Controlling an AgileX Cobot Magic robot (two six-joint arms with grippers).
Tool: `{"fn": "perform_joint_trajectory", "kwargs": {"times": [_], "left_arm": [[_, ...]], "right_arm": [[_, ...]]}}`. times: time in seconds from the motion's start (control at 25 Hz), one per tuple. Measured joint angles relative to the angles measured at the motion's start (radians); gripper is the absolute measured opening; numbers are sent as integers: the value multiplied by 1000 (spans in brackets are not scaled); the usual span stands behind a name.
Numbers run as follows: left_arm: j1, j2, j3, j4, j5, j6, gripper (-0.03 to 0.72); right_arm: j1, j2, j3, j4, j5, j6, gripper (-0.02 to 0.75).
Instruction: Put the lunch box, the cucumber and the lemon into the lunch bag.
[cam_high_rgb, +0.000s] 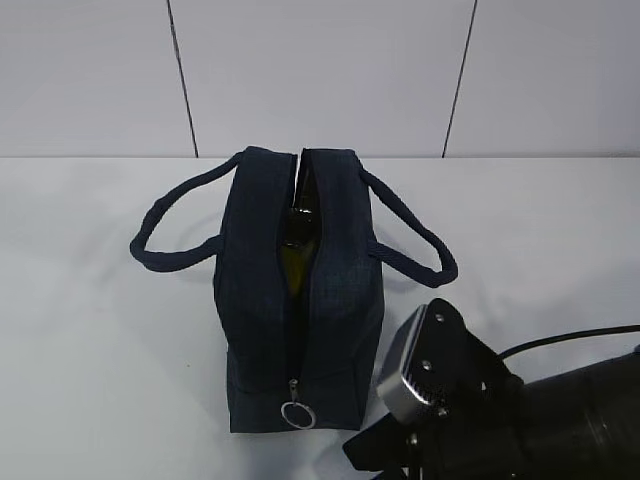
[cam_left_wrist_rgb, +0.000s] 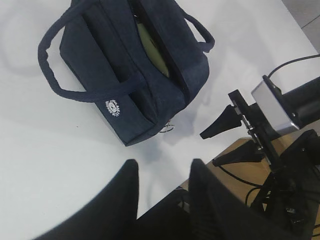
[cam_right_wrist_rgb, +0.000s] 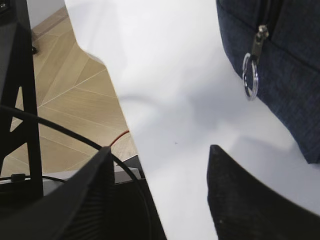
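Through the narrow slot in the top of the lunch bag (cam_high_rgb: 300, 290), at the centre of the exterior view, only a strip of something green (cam_high_rgb: 296, 262) shows; whether it is the cucumber cannot be told, and the rest of the inside is hidden. The right arm (cam_high_rgb: 520, 410) is cut off by the lower right edge. In the right wrist view the bag runs off the upper right corner, leaving only its ring pull (cam_right_wrist_rgb: 250, 76) and one end.
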Motion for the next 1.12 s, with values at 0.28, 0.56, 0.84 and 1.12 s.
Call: {"fn": "perform_joint_trajectory", "kwargs": {"times": [0.28, 0.56, 0.84, 1.12], "left_arm": [[0, 0, 0, 0, 0, 0, 244], [0, 0, 0, 0, 0, 0, 244], [0, 0, 0, 0, 0, 0, 244], [0, 0, 0, 0, 0, 0, 244]], "right_arm": [[0, 71, -69, 0, 0, -2, 428], [0, 118, -118, 0, 0, -4, 428], [0, 171, -132, 2, -4, -4, 428], [0, 177, -149, 2, -11, -4, 428]]}}
